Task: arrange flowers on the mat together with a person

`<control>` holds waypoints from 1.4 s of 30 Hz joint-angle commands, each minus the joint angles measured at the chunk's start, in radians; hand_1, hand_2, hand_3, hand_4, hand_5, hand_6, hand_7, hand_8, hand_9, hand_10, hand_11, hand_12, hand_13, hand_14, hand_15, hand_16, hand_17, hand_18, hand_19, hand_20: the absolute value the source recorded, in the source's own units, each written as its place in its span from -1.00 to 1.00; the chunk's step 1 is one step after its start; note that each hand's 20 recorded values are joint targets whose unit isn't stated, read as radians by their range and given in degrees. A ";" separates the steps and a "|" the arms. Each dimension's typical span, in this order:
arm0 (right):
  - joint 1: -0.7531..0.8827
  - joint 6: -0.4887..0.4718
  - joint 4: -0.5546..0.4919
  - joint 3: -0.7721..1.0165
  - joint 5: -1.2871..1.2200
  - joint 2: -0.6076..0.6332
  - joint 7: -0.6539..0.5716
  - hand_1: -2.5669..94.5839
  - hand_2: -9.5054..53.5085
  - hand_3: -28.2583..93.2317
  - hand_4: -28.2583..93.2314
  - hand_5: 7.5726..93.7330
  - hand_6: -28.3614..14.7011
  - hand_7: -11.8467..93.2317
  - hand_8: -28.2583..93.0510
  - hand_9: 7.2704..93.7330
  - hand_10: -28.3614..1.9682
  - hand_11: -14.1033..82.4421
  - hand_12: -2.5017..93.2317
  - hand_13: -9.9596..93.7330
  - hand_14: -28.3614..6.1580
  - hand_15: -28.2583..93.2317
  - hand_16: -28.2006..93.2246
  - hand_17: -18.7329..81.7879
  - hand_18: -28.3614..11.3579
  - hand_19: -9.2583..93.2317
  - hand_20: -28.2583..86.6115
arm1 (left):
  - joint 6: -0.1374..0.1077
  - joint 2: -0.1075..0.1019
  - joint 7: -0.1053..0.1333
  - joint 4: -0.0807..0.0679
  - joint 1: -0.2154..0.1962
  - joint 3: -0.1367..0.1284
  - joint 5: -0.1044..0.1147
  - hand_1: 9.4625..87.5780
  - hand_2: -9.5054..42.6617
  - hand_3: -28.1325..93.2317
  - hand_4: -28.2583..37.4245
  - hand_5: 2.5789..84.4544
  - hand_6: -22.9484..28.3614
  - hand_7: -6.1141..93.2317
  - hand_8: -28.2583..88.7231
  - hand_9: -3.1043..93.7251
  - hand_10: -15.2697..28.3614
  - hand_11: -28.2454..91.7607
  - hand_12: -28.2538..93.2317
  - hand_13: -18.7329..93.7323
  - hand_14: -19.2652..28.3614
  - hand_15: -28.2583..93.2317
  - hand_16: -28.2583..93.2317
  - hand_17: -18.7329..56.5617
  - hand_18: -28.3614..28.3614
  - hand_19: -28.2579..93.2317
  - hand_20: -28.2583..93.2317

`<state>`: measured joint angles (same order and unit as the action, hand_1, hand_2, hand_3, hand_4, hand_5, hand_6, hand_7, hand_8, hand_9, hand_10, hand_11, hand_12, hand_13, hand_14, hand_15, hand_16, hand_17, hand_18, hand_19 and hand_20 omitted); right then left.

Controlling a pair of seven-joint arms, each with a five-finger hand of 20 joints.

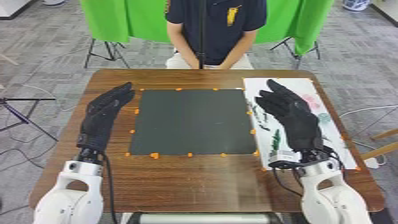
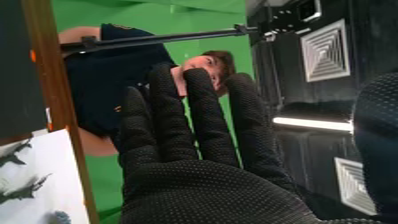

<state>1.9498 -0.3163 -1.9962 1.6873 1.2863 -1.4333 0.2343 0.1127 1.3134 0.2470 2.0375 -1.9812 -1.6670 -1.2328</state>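
Note:
In the head view, my left hand [image 1: 107, 112] is held over the table's left side, beside the dark mat [image 1: 191, 122], with fingers straight. My right hand [image 1: 291, 112] hangs over the white sheet [image 1: 333, 135] right of the mat, fingers extended and holding nothing. Pink and green flower shapes and dark leafy sprigs lie on that sheet, partly hidden by the hand. The mat is bare. In the right wrist view my right hand [image 2: 209, 192] has its fingers spread wide, and part of the white sheet [image 2: 44, 172] shows dark sprigs.
Orange markers dot the edges of the mat and sheet on the brown table [image 1: 191, 177]. Across the table a person sits before a green backdrop [image 1: 133, 20], hands off the table. A dark vertical pole [image 1: 202, 37] stands at the far edge.

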 commanded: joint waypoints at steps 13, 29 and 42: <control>-0.015 -0.146 -0.004 0.088 0.097 -0.134 -0.032 -0.71 -0.76 0.72 -0.80 -0.21 0.18 -0.62 -0.65 -0.14 -0.17 -0.60 -0.64 -0.09 -0.35 -0.36 -0.20 -0.23 -0.25 -0.75 -0.03 | 0.040 0.029 -0.017 -0.008 0.011 -0.007 -0.019 -0.53 -0.77 0.52 -0.65 0.02 0.04 -0.62 -0.60 -0.09 0.28 -0.27 -0.28 -0.14 0.48 -0.41 -0.43 -0.47 0.48 -0.44 -0.28; 0.010 -0.132 -0.010 0.099 0.089 -0.131 -0.043 -0.71 -0.76 0.72 -0.80 -0.18 0.18 -0.62 -0.65 -0.10 -0.16 -0.59 -0.65 -0.05 -0.18 -0.35 -0.22 -0.23 -0.30 -0.73 -0.03 | 0.006 0.011 -0.013 -0.001 -0.011 -0.004 0.006 -0.52 -0.76 0.51 -0.65 0.02 0.06 -0.62 -0.61 -0.08 0.29 -0.27 -0.29 -0.13 0.48 -0.41 -0.43 -0.43 0.44 -0.45 -0.28; 0.002 -0.149 -0.007 0.098 0.075 -0.122 -0.058 -0.71 -0.76 0.71 -0.80 -0.10 0.20 -0.61 -0.66 -0.01 -0.17 -0.58 -0.65 0.01 -0.11 -0.32 -0.28 -0.21 -0.29 -0.74 -0.03 | 0.005 0.005 -0.016 -0.006 -0.008 -0.002 0.020 -0.51 -0.76 0.51 -0.65 0.03 0.06 -0.62 -0.61 -0.07 0.29 -0.27 -0.29 -0.12 0.48 -0.41 -0.44 -0.42 0.40 -0.46 -0.29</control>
<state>1.9476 -0.4577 -1.9974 1.7838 1.3604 -1.5581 0.1783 0.1250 1.3205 0.2401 2.0369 -1.9826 -1.6694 -1.2216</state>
